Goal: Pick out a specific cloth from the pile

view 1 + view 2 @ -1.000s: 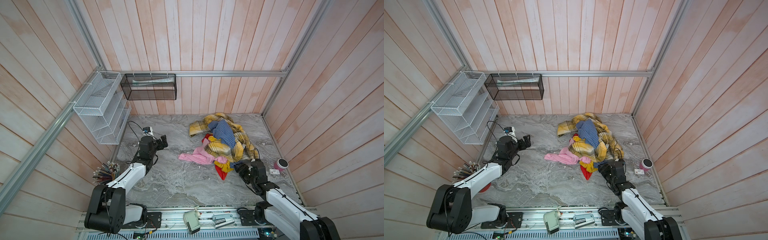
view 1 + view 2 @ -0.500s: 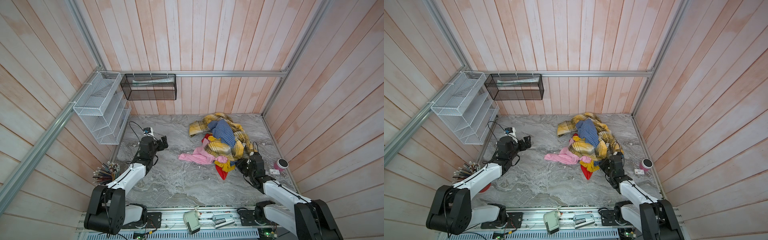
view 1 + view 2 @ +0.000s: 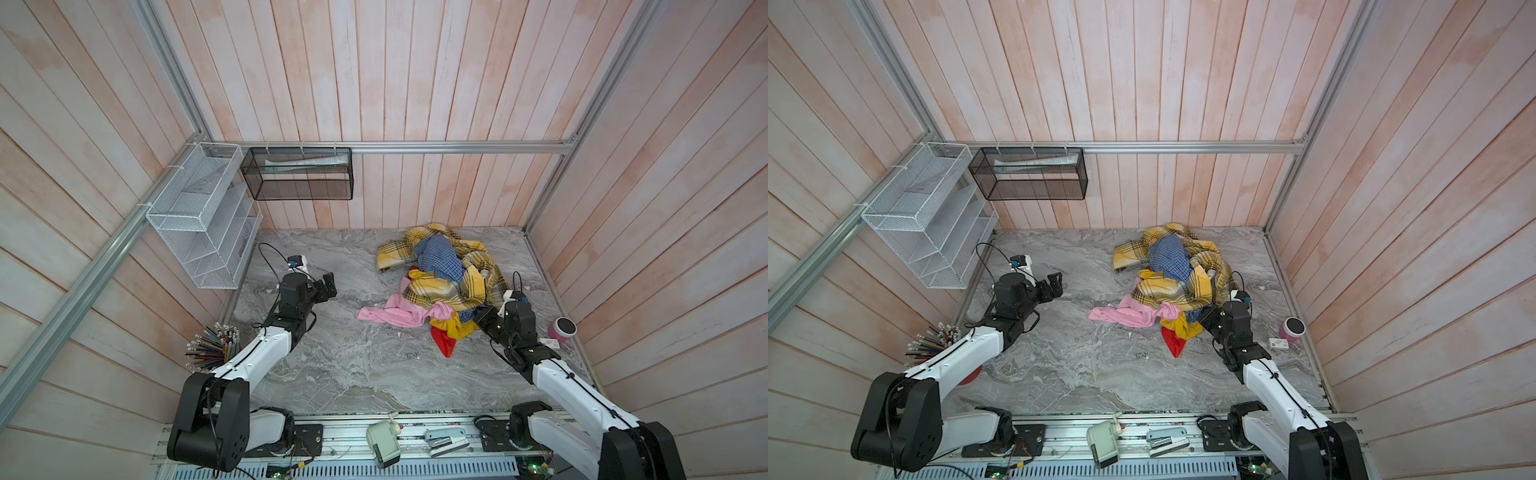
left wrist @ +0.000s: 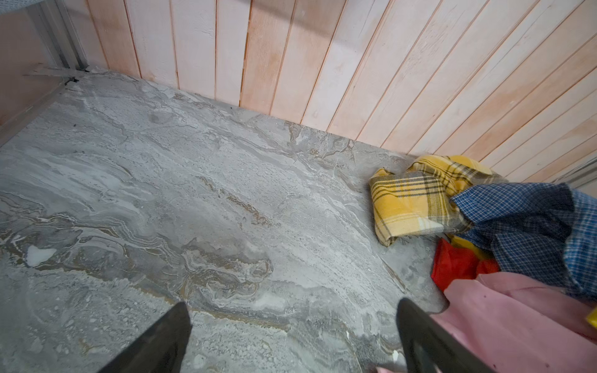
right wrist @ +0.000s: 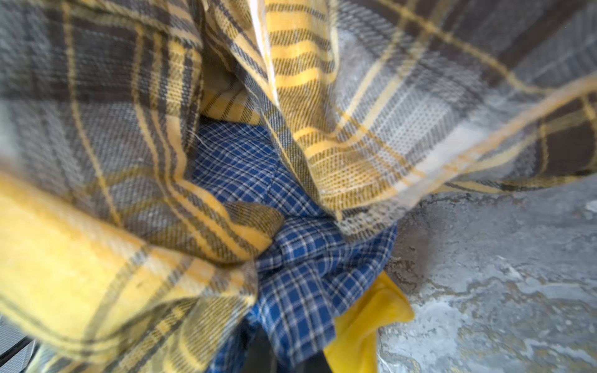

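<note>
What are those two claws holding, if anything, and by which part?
The right gripper is shut on the blue checked shirt, pinching a bunched fold at the near edge of the pile. The left gripper is open and empty.

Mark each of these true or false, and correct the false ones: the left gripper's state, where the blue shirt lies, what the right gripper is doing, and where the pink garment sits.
1. The left gripper is open over bare table, apart from the pile. True.
2. The blue checked shirt lies alone, away from the other clothes. False: it is in the pile, partly covered by the yellow plaid cloth.
3. The right gripper is at the pile's near edge, shut on blue checked fabric, which bunches at its tips in the right wrist view. True.
4. The pink garment crowns the pile. False: it spreads on the table at the pile's near side, running under the plaid.
</note>
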Available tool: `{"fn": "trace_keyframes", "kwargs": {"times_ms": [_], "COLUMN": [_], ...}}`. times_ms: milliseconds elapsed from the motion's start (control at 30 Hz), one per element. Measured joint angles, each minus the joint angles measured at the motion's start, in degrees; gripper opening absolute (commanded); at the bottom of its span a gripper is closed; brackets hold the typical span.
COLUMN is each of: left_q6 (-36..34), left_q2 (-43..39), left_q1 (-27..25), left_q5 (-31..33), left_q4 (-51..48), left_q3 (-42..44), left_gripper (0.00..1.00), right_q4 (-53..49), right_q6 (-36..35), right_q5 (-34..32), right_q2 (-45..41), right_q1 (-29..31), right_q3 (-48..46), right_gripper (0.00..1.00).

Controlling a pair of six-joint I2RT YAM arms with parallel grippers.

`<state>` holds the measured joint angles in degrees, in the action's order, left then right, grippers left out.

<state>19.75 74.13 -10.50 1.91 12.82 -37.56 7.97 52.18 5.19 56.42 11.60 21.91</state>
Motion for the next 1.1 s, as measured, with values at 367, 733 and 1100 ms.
{"fn": "trace_keyframes", "kwargs": {"times_ms": [367,733,1100], "left_q6": [-0.02,-0.11,-0.22], "left_q2": [0.0,0.0,0.11], "left_q1": [-0.61,-1.42,-2.27], "left_q5": [-0.22,-0.17,-0.17], "left_q4": [-0.04,-0.26,-0.44], "left_q3": [0.0,0.0,0.0], "left_gripper": [1.0,1.0,1.0], "right_q4": [-3.76,-2.62,-3.82], "right_q6": [-1.51,-1.01,-1.73], "right_q5": [-1.29,-1.33,-3.13], "right_q2": [1.49,2.78,-1.84], "right_q1": [0.61,1.46,2.23], "right_q3": [1.86,1.55,1.53], "right_gripper": [0.55,0.14,0.0]}}
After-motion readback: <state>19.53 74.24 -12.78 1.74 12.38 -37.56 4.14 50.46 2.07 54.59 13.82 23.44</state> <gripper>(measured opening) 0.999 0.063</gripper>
